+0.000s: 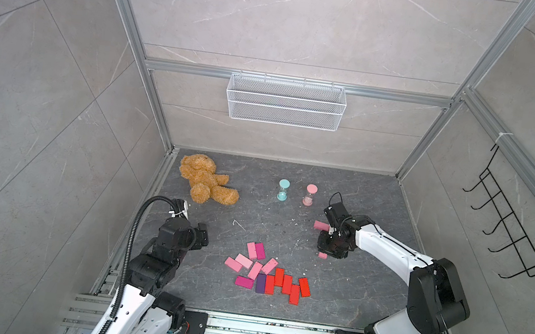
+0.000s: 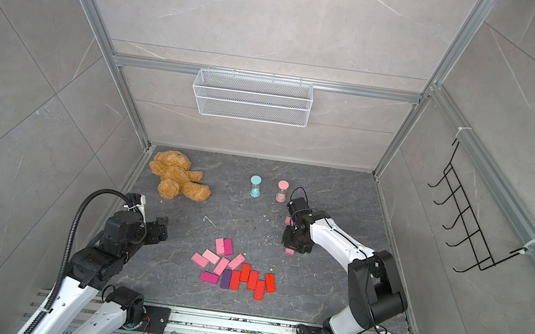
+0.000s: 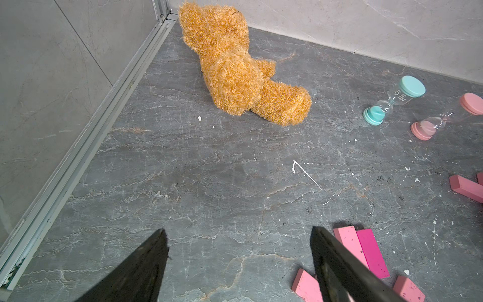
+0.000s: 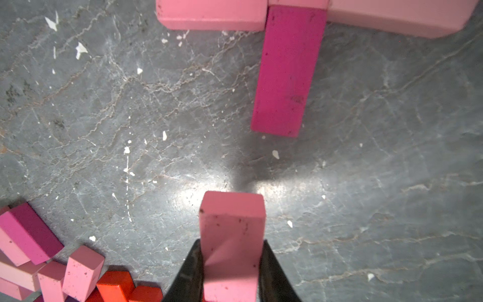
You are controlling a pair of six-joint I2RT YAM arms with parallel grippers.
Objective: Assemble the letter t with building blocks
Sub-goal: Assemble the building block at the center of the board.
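My right gripper [image 4: 231,243] is shut on a light pink block [image 4: 231,222], held just above the floor. Beyond it lies a magenta block [image 4: 287,70] with its far end against a crossbar of light pink blocks [image 4: 211,15]. In both top views the held block [image 1: 322,255] [image 2: 289,251] peeks out under the right gripper [image 1: 327,249]. The loose building blocks [image 1: 266,273] [image 2: 235,269], pink, magenta, red and one purple, lie in a pile at the front centre. My left gripper [image 3: 238,230] [image 1: 202,235] hovers open and empty, left of the pile.
A brown teddy bear [image 1: 206,179] lies at the back left. A teal hourglass timer [image 1: 283,190] and a pink one [image 1: 310,194] stand behind the right gripper. A wire basket [image 1: 285,101] hangs on the back wall, a black hook rack [image 1: 511,224] on the right wall.
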